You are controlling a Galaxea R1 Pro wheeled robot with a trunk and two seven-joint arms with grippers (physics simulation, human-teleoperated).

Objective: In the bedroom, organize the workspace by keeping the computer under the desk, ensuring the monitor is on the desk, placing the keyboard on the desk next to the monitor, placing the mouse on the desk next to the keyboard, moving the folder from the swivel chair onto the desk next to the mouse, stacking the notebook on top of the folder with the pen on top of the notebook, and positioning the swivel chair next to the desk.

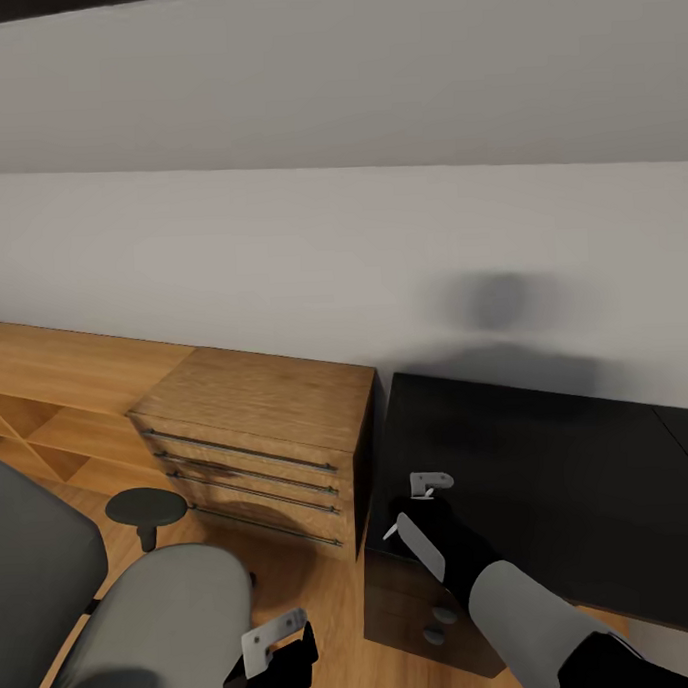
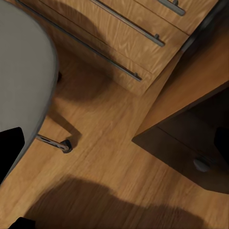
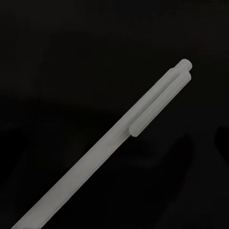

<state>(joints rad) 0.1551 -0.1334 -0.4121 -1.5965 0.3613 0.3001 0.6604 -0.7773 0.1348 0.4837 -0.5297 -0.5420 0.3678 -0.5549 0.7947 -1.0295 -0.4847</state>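
The pen (image 3: 102,151) runs as a pale silvery stick across my right wrist camera, its clip end (image 3: 162,98) toward one corner, with only the glossy black desk (image 3: 71,57) behind it. It sits right in front of my right gripper (image 1: 419,511), but I cannot tell from that camera whether the fingers pinch it or whether it lies on the desk just below them. From the head camera I see that gripper over the near left corner of the desk (image 1: 550,465), one white finger (image 1: 428,482) sticking up and another (image 1: 425,547) angled down toward the front edge; whether they are spread or pressed together I cannot tell. My right arm reaches up and inward from the lower right of the picture, grey forearm first, then the black wrist bent over the desk edge.

My left gripper (image 1: 277,642) hangs low over the wooden floor (image 2: 109,157), just beside the grey seat of the swivel chair (image 1: 146,623), pointing down; the head camera shows one white finger (image 1: 274,636), and I cannot tell how its jaws stand. Its wrist camera looks at the floor, the chair's seat edge (image 2: 24,81), one castor (image 2: 66,145), and the desk's black drawer with a silver knob (image 2: 201,164). Beyond the left gripper stands a light wooden cabinet (image 1: 268,427) with long metal drawer handles, just short of the desk's left side. A black armrest pad (image 1: 146,507) shows between the chair and the cabinet.
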